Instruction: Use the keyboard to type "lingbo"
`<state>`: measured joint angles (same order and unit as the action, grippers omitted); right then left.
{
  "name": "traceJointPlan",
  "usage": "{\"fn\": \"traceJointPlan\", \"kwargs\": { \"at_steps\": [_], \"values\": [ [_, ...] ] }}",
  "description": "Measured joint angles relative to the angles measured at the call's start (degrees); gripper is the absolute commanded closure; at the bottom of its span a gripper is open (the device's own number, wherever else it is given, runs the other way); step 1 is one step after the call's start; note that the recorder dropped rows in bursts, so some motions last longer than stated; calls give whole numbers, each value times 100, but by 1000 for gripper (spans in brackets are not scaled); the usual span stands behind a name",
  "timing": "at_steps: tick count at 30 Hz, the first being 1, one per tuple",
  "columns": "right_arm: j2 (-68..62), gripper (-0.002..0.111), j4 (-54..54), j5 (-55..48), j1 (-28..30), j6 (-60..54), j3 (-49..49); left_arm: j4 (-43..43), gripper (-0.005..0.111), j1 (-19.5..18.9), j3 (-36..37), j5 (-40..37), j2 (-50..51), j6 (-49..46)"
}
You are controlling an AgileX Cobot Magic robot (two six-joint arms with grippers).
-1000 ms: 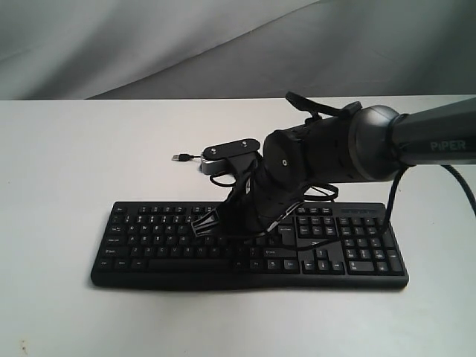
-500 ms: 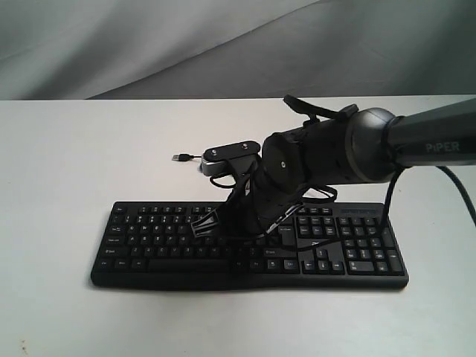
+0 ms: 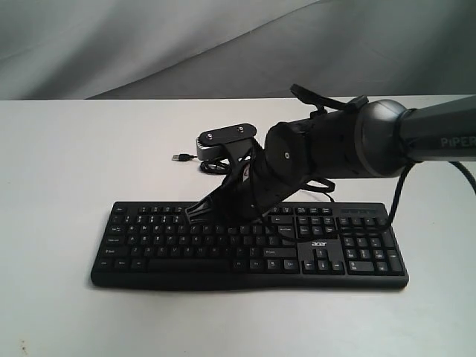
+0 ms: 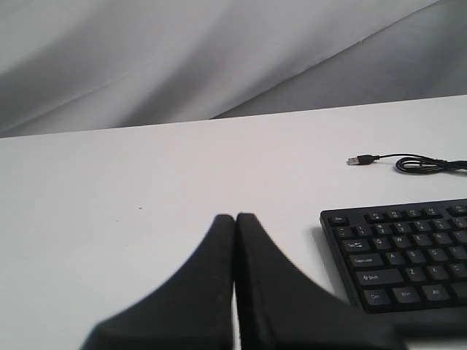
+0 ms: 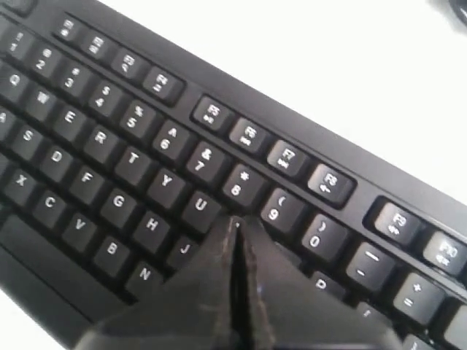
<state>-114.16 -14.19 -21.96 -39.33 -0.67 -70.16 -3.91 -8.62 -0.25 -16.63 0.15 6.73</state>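
The black keyboard (image 3: pixel 163 242) lies across the white table, its number pad and small logo at the right end. My right gripper (image 3: pixel 195 210) reaches in from the right, shut with nothing held, its tip low over the upper letter rows. In the right wrist view the shut tip (image 5: pixel 236 222) sits between the U and 9 keys of the keyboard (image 5: pixel 109 146), hiding the key below; I cannot tell whether it touches. My left gripper (image 4: pixel 235 217) is shut and empty over bare table, beside the left end of the keyboard (image 4: pixel 401 255). The exterior view does not show it.
The keyboard's thin black cable (image 3: pixel 212 167) coils on the table behind it, ending in a USB plug (image 3: pixel 179 157). The cable (image 4: pixel 427 165) shows in the left wrist view too. A grey cloth backdrop (image 3: pixel 149 44) hangs behind the white table (image 3: pixel 59 186).
My right gripper has lifted and swung towards the keyboard's far rows and slightly left, its wrist raised so more keys near the middle show. The keyboard has not moved.
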Motion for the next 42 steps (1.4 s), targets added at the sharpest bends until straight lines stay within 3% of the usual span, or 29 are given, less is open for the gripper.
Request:
{"fn": "traceJointPlan", "kwargs": {
  "at_steps": [19, 42],
  "values": [
    [-276, 108, -370, -368, 0, -345, -478, 0, 106, 0, 0, 0, 0, 0],
    [-412, 108, 119, -442, 0, 67, -478, 0, 106, 0, 0, 0, 0, 0]
  ]
}}
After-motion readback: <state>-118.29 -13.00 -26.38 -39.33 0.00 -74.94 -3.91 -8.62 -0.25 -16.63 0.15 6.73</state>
